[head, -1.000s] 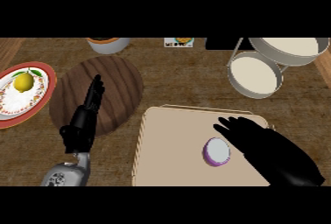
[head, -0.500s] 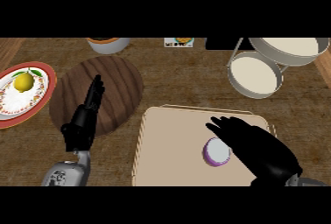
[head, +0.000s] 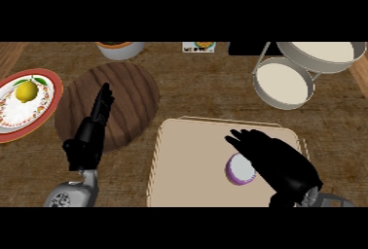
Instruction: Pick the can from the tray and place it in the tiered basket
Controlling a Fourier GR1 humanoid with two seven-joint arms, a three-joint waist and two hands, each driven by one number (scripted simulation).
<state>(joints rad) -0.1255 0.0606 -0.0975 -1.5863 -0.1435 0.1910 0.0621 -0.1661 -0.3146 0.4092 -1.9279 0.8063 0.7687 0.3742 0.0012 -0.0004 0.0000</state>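
Note:
A purple can point(head: 239, 169) with a pale top stands on the beige tray point(head: 188, 160), right of its middle. My right hand point(head: 277, 158) lies over the can's right side with relaxed fingers; it hides part of the can, and no grip shows. The tiered basket point(head: 286, 82) stands at the back right, its two round cream tiers seen from above. My left hand point(head: 93, 130) rests open at the left, fingers pointing away over a dark round board.
A dark wooden round board point(head: 126, 99) lies left of the tray. A red-rimmed plate point(head: 45, 99) with a lemon point(head: 27, 90) sits at the far left edge. A bowl point(head: 119, 48) and a small box point(head: 199, 46) stand along the back.
My right hand has shifted left, coming closer over the can. The left hand has shifted slightly left, and the can has not moved.

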